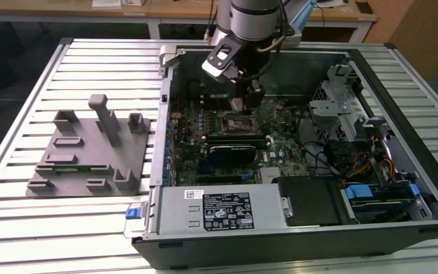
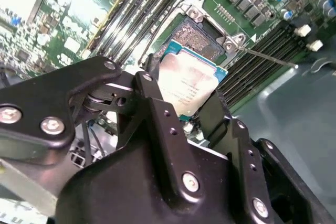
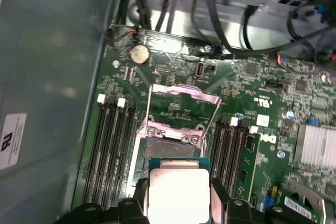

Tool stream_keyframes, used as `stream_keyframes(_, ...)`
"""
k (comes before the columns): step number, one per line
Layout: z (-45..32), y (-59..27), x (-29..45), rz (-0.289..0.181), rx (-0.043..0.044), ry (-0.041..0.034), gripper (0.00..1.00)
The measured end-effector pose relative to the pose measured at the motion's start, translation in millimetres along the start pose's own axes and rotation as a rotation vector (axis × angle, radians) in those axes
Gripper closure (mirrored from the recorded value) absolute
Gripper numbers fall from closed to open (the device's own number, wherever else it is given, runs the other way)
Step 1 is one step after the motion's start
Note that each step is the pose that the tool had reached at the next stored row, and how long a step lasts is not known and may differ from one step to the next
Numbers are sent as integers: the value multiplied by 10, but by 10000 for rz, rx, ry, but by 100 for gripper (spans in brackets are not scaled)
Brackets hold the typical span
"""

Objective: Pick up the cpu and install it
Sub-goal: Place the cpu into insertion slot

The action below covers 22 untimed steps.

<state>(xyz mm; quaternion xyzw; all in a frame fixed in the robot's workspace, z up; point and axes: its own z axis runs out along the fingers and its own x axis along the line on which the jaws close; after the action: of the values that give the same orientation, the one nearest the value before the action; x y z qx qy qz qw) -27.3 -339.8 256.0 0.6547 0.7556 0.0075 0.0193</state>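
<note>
The gripper [image 2: 184, 100] has its 2 black fingers [image 2: 152, 108] closed narrowly on opposite edges of the cpu [image 2: 193, 80], holding it shiny side up over the near part of the open socket [image 2: 202, 38] on the motherboard [image 3: 173, 72] inside the computer case [image 1: 295, 245]. The socket's metal frame [image 3: 184, 94] stands flipped back, memory slots [image 3: 113, 145] flank the socket on 2 sides, a thin release lever [image 2: 268, 56] juts out beside it, and loose cables [image 3: 210, 19] hang beyond the board
</note>
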Motion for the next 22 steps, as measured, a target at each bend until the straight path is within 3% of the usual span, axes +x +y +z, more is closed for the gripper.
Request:
stream_keyframes(7, 6, 0, 0, 1058, 21, -41, 46)
stream_keyframes(12, 9, -1, 0, 1088, 19, -34, 46)
stream_keyframes(14, 22, -1, 0, 1090, 13, 28, 46)
stream_keyframes(18, 59, -3, -5, 1097, -9, 222, 46)
stream_keyframes(22, 101, -7, -17, 1100, -48, 286, 46)
